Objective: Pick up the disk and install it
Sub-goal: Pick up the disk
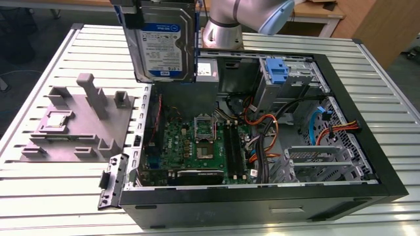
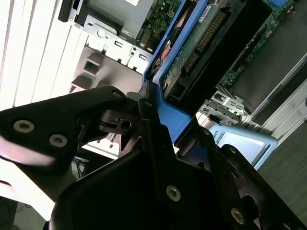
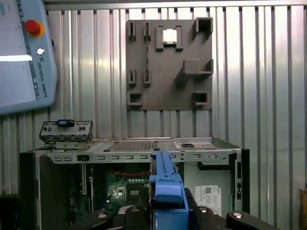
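The disk (image 1: 163, 42) hangs upright in the air above the back left corner of the open computer case (image 1: 367, 162), its white-and-blue label facing the exterior view. My gripper (image 1: 159, 6) is shut on its top end at the upper edge of that view. In the second wrist view the black fingers (image 2: 100, 120) clamp the blue carrier frame (image 2: 169, 117), with the disk's green circuit board (image 2: 192, 48) beyond. The first wrist view looks down the frame's blue edge (image 3: 165, 179) between the finger bases, the case (image 3: 134, 148) below it.
Inside the case lie a motherboard (image 1: 196, 142), orange and black cables (image 1: 269, 132), a metal drive cage (image 1: 321, 164), a grey power supply (image 1: 208, 69) and an upright blue latch (image 1: 277, 71). A grey fixture plate (image 1: 78, 123) sits on the slatted table (image 1: 39, 196). A teach pendant (image 3: 21, 52) rests nearby.
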Robot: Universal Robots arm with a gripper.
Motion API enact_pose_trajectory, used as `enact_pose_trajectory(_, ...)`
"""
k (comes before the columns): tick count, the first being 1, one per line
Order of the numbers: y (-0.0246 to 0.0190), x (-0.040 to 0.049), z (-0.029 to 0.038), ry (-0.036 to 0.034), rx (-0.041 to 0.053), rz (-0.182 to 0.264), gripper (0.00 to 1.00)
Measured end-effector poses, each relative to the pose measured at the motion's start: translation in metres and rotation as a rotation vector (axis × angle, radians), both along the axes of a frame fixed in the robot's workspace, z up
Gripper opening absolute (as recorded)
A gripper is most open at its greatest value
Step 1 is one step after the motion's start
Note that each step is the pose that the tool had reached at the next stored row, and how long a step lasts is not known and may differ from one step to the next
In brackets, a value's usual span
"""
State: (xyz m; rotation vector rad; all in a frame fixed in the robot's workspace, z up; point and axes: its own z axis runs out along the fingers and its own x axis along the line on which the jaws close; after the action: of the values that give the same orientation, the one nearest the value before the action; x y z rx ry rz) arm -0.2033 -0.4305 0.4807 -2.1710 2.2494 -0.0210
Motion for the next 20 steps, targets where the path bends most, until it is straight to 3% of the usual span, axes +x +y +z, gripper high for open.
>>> enact_pose_trajectory(8, -0.0001, 0.0290, -0.0008, 0.0002, -0.0002, 0.000, 0.37)
enact_pose_trajectory(20, -0.0001, 0.0296, -0.0009, 0.0002, -0.0002, 0.000, 0.37)
